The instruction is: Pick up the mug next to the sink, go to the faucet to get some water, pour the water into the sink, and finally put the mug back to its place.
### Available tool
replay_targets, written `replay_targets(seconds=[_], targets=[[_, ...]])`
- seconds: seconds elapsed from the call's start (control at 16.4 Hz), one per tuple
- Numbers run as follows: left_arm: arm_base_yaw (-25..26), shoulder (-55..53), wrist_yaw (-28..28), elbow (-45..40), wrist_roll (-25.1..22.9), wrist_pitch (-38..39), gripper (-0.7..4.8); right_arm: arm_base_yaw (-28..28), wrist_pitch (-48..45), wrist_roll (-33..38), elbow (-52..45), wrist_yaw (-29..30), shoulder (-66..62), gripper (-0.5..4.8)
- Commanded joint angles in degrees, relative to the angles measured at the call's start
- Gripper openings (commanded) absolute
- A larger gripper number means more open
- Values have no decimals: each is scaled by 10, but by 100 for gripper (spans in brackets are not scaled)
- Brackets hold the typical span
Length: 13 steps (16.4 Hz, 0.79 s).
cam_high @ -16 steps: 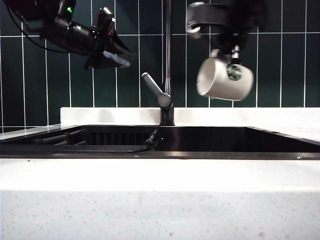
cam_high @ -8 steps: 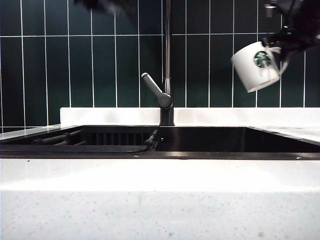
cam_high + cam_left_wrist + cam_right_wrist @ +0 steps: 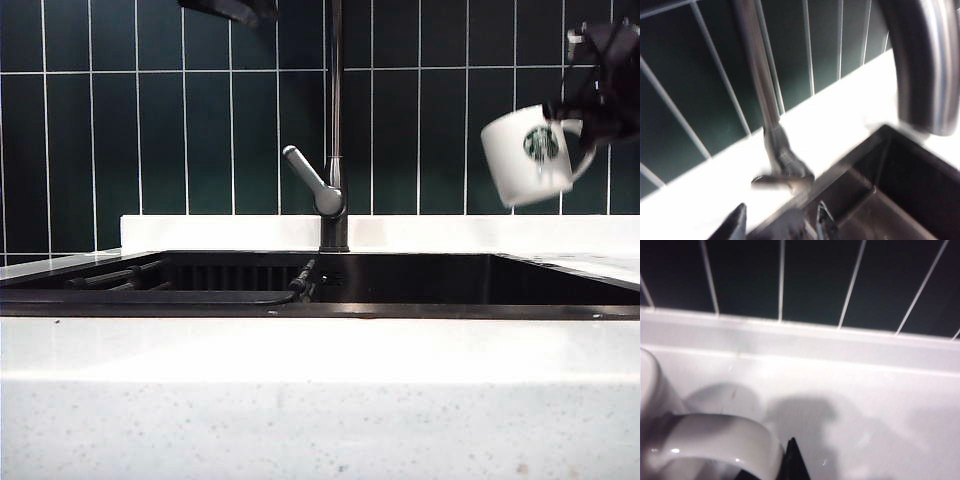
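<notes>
The white mug [image 3: 530, 155] with its green logo hangs nearly upright in the air above the right end of the sink [image 3: 420, 282]. My right gripper [image 3: 592, 112] is shut on its handle [image 3: 715, 440], and one dark fingertip [image 3: 793, 460] shows beside the handle. The faucet [image 3: 335, 110] stands at the middle back with its lever [image 3: 305, 172] angled up to the left. My left gripper [image 3: 780, 227] is open and empty, high near the spout [image 3: 925, 65], and only its tip [image 3: 232, 8] reaches the exterior view's top edge. No water is in view.
The white speckled countertop [image 3: 320, 400] runs along the front, and a white ledge [image 3: 220, 232] runs behind the sink below the dark green tiled wall [image 3: 90, 140]. A dark rack [image 3: 120, 278] lies in the sink's left part.
My right arm carried the mug from beside the faucet to the right and turned it from tipped over to nearly upright. My left gripper rose out of the exterior view's top.
</notes>
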State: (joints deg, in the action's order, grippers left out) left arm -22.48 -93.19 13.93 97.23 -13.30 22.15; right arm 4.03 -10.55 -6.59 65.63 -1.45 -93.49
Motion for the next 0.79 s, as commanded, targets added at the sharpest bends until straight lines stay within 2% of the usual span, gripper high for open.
replay_targets(seconds=[0.06, 0.18, 0.37, 0.43, 0.79], targets=[[0, 57, -18, -71, -13, -5, 174, 5, -108, 11, -50, -22, 9, 0], [0, 99, -24, -129, -13, -28, 146, 18, -112, 23, -66, -32, 9, 0], [-1, 190, -26, -252, -8, -78, 145, 45, -131, 75, -96, -53, 9, 0], [-1, 211, -29, -281, 0, -91, 125, 49, -142, 87, -106, -50, 9, 0], [-1, 315, -93, -407, 22, -130, 102, 46, -278, 96, -184, -36, 10, 0]])
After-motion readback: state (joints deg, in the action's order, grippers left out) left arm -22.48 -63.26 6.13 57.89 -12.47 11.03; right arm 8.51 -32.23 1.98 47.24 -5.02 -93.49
